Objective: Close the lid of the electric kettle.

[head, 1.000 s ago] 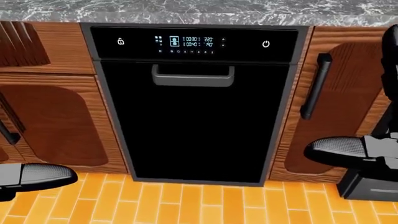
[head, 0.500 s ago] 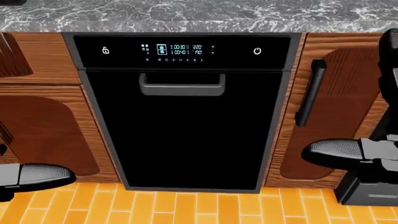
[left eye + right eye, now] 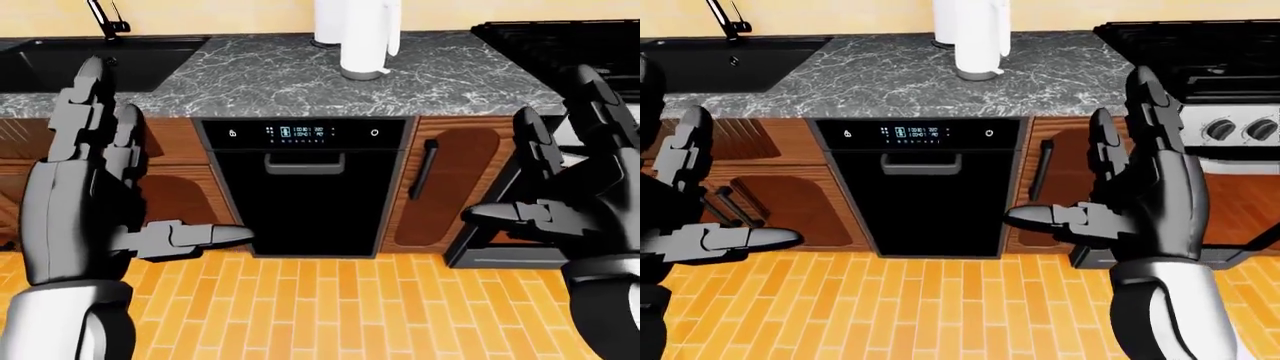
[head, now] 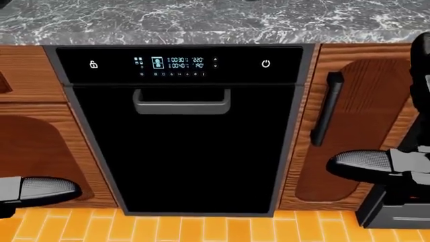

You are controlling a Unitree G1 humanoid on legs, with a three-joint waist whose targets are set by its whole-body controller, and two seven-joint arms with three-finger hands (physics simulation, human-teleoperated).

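Observation:
The electric kettle shows in both eye views. My left hand (image 3: 150,172) is raised at the left of the left-eye view, fingers spread and thumb pointing right, holding nothing. My right hand (image 3: 1070,157) is held up at the right of the right-eye view, also open and empty. Both hands hang above the floor, short of a black dishwasher (image 4: 181,146) with a lit control panel and a grey handle.
A grey marble counter (image 3: 300,75) runs above the dishwasher and carries a white electric kettle. A black sink (image 3: 60,60) with a faucet (image 3: 105,19) lies at the left, a stove (image 3: 1190,52) at the right. Wooden cabinets (image 4: 363,126) flank the dishwasher over orange floorboards (image 3: 320,307).
The whole head view has shifted: the dishwasher has slid left and down in the picture and more countertop shows, so the camera moved. Both hands keep their places in the view.

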